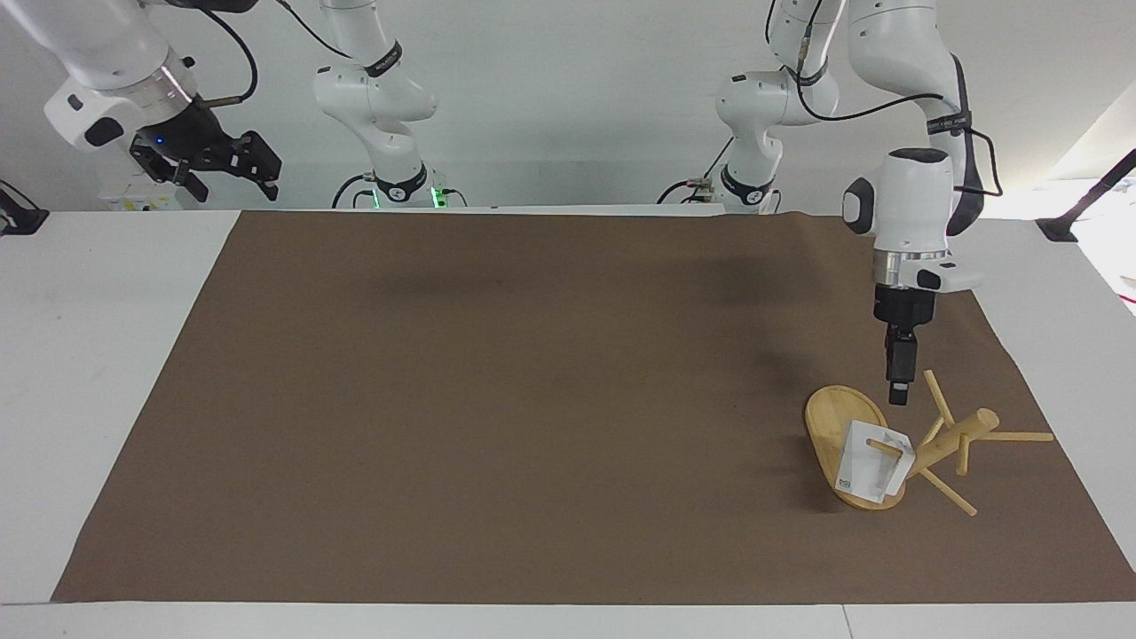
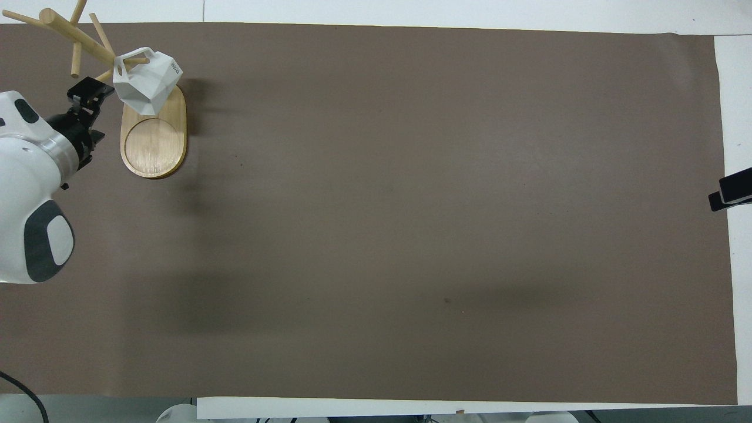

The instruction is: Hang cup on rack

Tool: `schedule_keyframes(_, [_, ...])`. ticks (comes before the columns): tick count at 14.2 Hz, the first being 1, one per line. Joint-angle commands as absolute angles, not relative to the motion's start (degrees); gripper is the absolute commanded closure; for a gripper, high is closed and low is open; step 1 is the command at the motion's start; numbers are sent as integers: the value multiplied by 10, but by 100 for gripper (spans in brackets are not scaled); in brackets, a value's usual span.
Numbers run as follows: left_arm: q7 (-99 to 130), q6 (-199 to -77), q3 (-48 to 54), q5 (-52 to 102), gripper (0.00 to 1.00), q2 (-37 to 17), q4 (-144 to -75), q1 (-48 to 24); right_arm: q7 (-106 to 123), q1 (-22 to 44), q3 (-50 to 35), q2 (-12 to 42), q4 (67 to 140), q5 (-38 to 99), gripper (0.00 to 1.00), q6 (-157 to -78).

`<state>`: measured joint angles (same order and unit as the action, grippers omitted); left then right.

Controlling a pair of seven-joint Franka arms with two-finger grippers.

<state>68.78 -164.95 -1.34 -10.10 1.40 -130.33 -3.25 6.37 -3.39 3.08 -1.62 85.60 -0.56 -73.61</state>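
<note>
The white faceted cup [image 1: 863,469] hangs by its squared handle on a thin peg of the bamboo rack [image 1: 954,439], over the farther end of the rack's oval base [image 1: 827,419], at the left arm's end of the table. In the overhead view the peg passes through the handle of the cup [image 2: 148,83] over the base [image 2: 154,144]. My left gripper [image 1: 898,397] is open and empty, raised beside the rack, clear of the cup; it also shows in the overhead view [image 2: 88,93]. My right gripper [image 1: 229,180] waits open, high over the right arm's end.
A brown mat [image 1: 532,399] covers most of the white table. Other pegs of the rack [image 1: 1021,436] stick out toward the mat's edge. The right gripper's tip [image 2: 730,194] shows at the mat's edge in the overhead view.
</note>
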Motion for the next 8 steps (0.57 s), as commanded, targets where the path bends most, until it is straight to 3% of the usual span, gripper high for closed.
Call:
schedule_keyframes(1, [653, -1481, -10, -111, 0, 56, -1245, -23, 57, -43, 21, -23, 867, -17, 1, -745])
schedule_keyframes(8, [391, -1143, -9, -41, 0, 52, -1068, -28, 60, -45, 21, -23, 867, -16, 1, -745])
